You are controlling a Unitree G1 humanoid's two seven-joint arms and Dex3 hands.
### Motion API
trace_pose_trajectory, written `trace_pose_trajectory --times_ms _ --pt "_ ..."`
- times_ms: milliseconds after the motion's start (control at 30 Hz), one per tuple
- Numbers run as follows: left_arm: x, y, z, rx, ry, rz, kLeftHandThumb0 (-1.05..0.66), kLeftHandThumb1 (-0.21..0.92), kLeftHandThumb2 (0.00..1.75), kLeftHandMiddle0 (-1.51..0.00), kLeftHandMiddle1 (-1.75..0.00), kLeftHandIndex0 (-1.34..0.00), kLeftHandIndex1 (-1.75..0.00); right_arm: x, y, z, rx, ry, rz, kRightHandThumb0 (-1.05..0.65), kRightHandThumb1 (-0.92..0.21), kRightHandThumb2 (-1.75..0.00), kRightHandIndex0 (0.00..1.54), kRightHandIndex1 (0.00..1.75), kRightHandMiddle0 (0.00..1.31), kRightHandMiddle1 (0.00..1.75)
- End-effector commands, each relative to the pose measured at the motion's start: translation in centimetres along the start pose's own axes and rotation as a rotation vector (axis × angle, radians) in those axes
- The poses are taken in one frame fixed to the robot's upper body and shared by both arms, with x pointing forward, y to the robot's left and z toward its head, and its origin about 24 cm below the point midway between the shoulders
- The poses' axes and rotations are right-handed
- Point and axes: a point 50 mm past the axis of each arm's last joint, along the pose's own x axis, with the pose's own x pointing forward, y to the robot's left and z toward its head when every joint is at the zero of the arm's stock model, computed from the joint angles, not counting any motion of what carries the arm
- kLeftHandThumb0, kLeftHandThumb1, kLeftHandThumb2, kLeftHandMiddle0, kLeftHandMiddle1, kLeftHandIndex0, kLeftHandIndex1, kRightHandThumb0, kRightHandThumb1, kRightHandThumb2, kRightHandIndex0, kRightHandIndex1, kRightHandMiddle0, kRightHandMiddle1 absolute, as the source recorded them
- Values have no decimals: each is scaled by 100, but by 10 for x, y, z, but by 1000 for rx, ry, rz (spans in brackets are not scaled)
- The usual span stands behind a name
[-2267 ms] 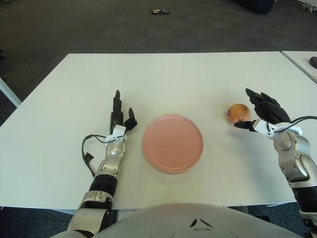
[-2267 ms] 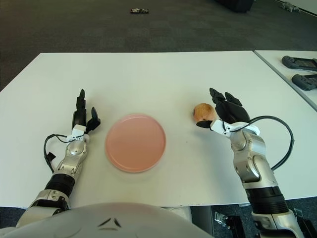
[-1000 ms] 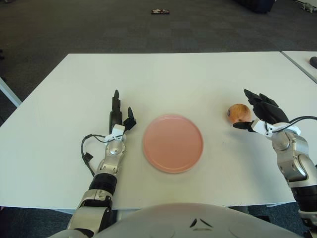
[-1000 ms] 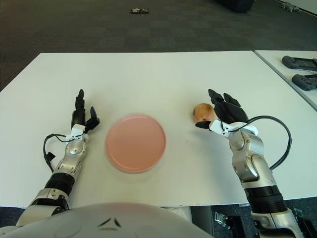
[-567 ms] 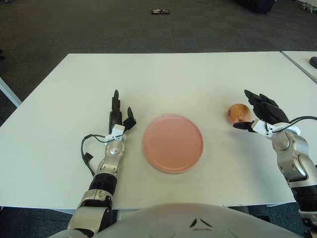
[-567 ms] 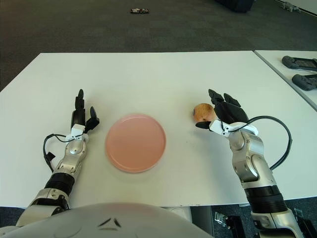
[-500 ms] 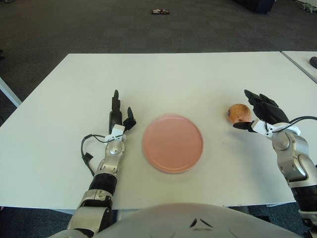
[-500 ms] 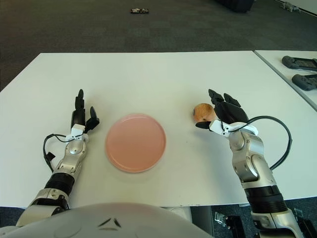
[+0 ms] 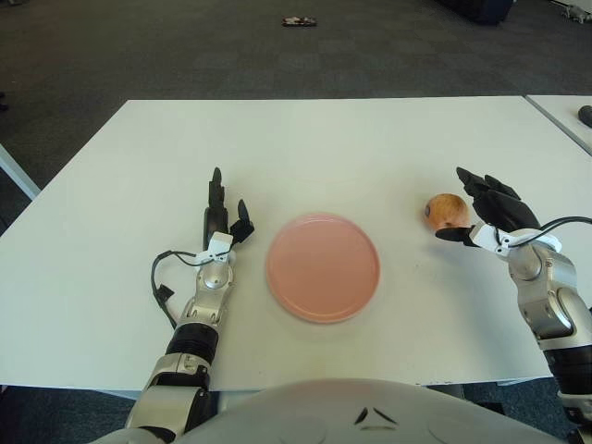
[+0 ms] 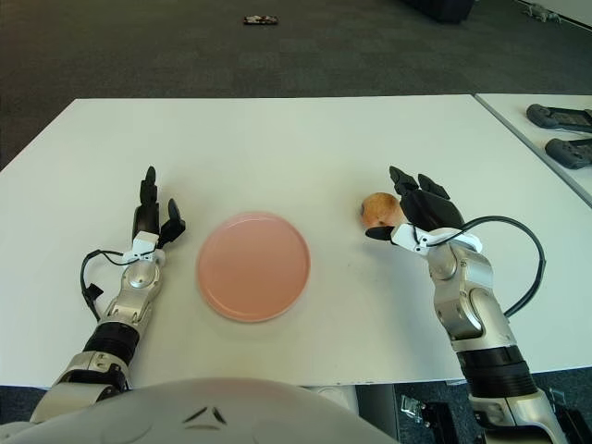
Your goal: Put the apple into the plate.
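The apple (image 9: 446, 210) sat on the white bench (image 9: 324, 139), well to the right of the pink plate (image 9: 323, 266) and not in it. The robot's right hand (image 9: 488, 209) stood just beside the fruit on its right, black fingers (image 9: 474, 181) spread wide and curving around the apple's far side, the thumb reaching under its near edge; the fingers had not closed, and whether any of them touched the skin could not be told. The hand held nothing.

The plate lay flat near the middle of the bench's front half, with nothing on it. The left hand (image 9: 223, 217) showed just to the left of the plate, fingers stretched out straight and pointing away from the robot, gripping nothing. A black cable (image 9: 165, 277) looped beside its wrist.

At the far right a second white table (image 10: 546, 120) stood right up against the bench, carrying two dark devices (image 10: 560, 134). A small dark object (image 9: 299, 21) lay on the grey carpet beyond the bench.
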Motion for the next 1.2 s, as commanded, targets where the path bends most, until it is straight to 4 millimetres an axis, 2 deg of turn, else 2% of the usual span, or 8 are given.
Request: trace_pose_trajectory --times_ms 0,700,733,767,800,900,1167 --pt "-11 1 -13 7 60 -1 -78 92 98 -12 0 0 -18 2 -7 -2 -17 -1 -22 -105 -92 -13 0 0 0 0" --pt "-12 1 -12 11 59 -7 -78 92 97 -11 0 0 -15 1 -8 -2 -17 -1 -22 -105 -92 -13 0 0 0 0" --pt "-12 1 -12 12 59 -6 -79 92 97 -11 0 0 -15 35 17 -6 -7 14 30 -105 -92 -13 0 0 0 0" --pt "-12 1 -12 12 59 -6 -78 92 98 -11 0 0 -15 58 35 -5 -10 15 75 -105 -92 -28 0 0 0 0" --pt "-12 1 -12 12 58 -6 -78 92 98 -11 0 0 -15 70 46 -3 -14 11 105 -105 -92 -37 0 0 0 0" --pt "-12 0 -11 8 54 -5 -78 92 97 -11 0 0 -15 78 54 -1 -7 5 112 -105 -92 -48 0 0 0 0" --pt "-12 -1 -9 4 48 -4 -78 92 98 -11 0 0 -16 85 55 0 20 -11 64 -105 -92 -51 0 0 0 0"
